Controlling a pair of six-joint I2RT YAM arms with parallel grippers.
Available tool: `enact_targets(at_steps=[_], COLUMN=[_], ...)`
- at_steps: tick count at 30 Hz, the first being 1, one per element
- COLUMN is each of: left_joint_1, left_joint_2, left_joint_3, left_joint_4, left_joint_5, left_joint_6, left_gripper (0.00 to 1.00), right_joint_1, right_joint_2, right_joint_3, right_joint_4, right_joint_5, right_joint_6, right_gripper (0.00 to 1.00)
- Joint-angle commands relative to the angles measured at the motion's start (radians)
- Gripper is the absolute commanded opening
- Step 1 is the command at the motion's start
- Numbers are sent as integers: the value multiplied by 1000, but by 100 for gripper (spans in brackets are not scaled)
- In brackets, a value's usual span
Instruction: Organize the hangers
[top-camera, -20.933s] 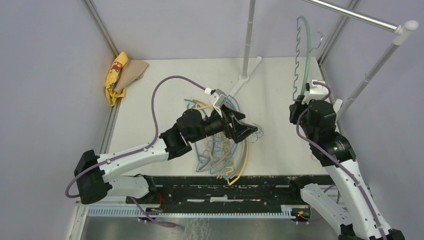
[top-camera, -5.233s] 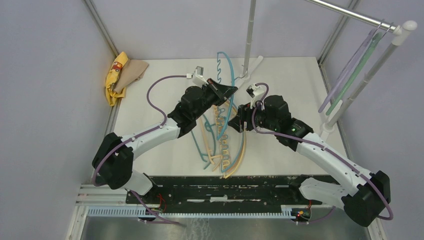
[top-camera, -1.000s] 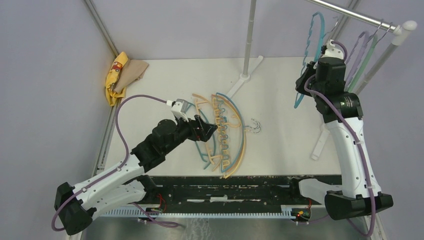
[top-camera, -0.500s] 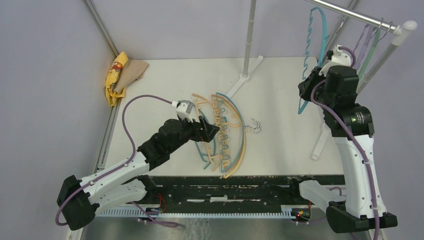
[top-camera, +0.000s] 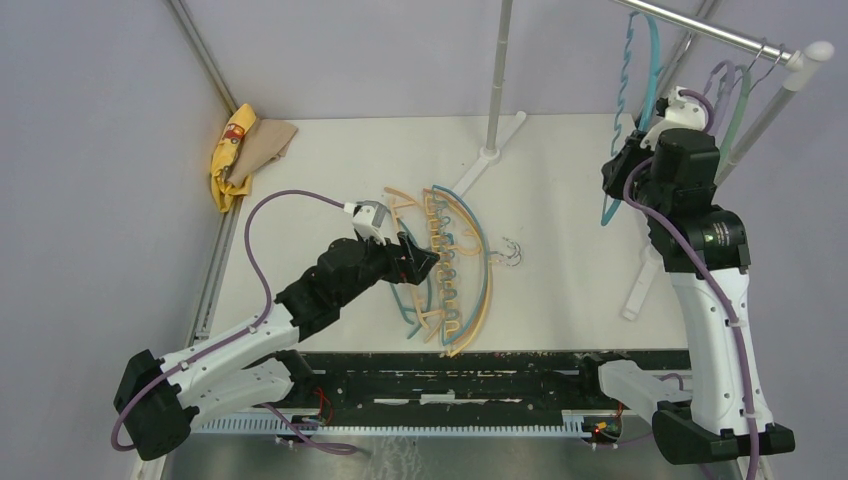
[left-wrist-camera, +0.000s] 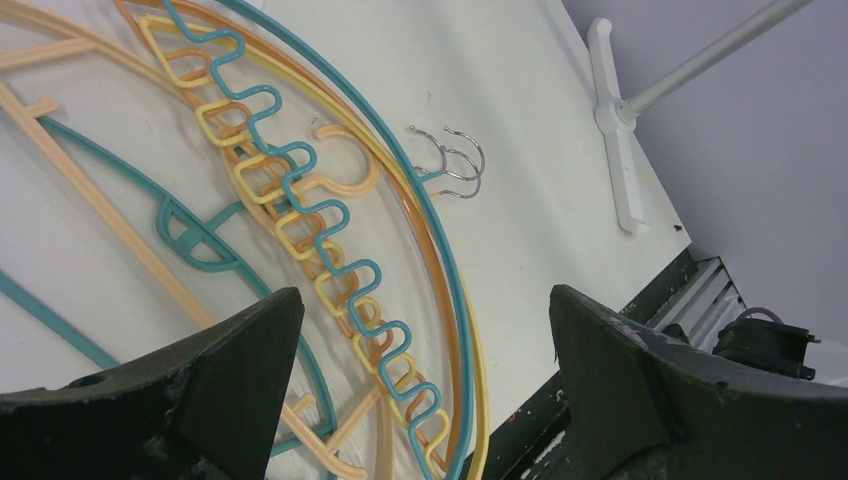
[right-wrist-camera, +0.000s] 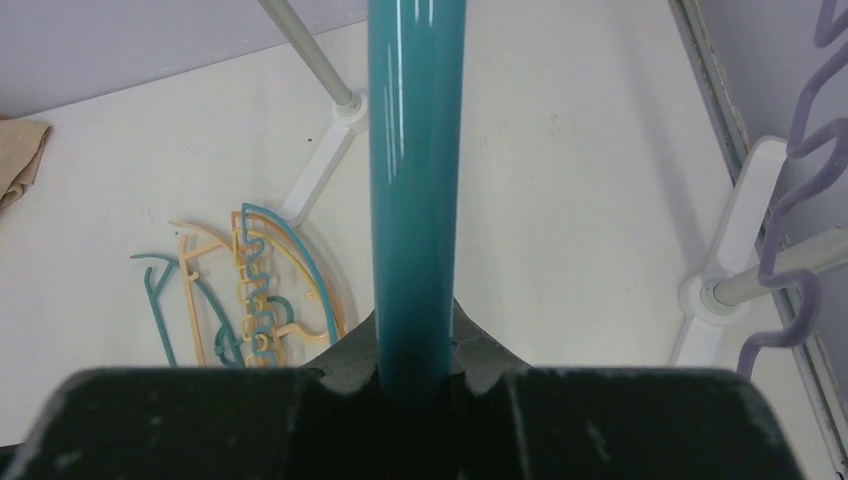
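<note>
Where the right gripper (right-wrist-camera: 415, 375) is held high beside the rail (top-camera: 715, 30), a glossy teal hanger (right-wrist-camera: 415, 150) is clamped upright in its jaws. A lilac hanger (top-camera: 718, 85) and a pale green hanger (top-camera: 738, 110) are hung on the rail. A pile of hangers (top-camera: 450, 270) in teal, tan-orange and yellow, wavy-notched, is spread mid-table (top-camera: 560, 200), with the metal hooks (left-wrist-camera: 455, 165) bunched together. The left gripper (left-wrist-camera: 420, 330) is poised over the pile, jaws spread wide.

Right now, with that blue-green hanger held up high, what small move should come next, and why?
Probably the right tool should lift the teal hanger slightly and hook it over the rail: it grips the hanger upright near the rail, where a pale green hanger already hangs.
</note>
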Motion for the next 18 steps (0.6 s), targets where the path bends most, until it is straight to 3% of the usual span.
enact_targets(at_steps=[1, 13, 18], left_joint_1=[-2, -2, -2], left_joint_2=[-1, -10, -17], left_joint_3=[-10, -25, -34], left_joint_4=[61, 64, 55], left_joint_5=[-26, -35, -36], left_joint_6=[17, 26, 28], left_gripper=[99, 99, 99], right_joint_1=[-5, -11, -28], right_joint_2=[-17, 119, 143], right_joint_3=[75, 218, 181], right_joint_4=[91, 64, 108], right_joint_5=[45, 186, 221], right_joint_6=[-26, -69, -52], right_gripper=[1, 1, 2])
